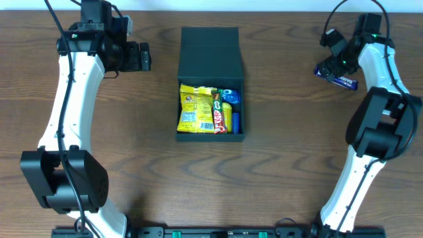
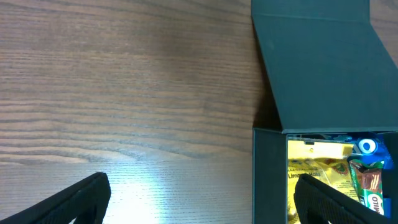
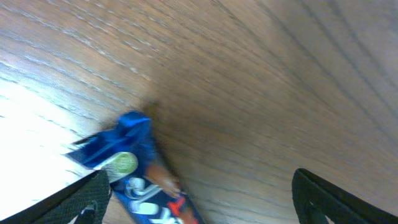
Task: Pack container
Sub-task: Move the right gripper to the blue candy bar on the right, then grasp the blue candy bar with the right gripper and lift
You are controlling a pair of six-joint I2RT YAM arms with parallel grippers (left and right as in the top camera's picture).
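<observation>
The container [image 1: 210, 53], a dark teal-black box with its flap lid laid open toward the back, sits at the table's middle. It holds a yellow snack bag [image 1: 196, 109], a red bar [image 1: 219, 112] and small blue and green packets. It also shows in the left wrist view [image 2: 323, 62]. My left gripper [image 2: 202, 202] is open and empty over bare wood just left of the box; its right finger overlaps the box's corner in that view. My right gripper [image 3: 199, 199] is open above a blue snack packet [image 3: 140, 180] lying on the table at far right [image 1: 337, 76].
The wooden table [image 1: 284, 145] carries nothing else in view. Both arm bases stand at the front edge, left and right.
</observation>
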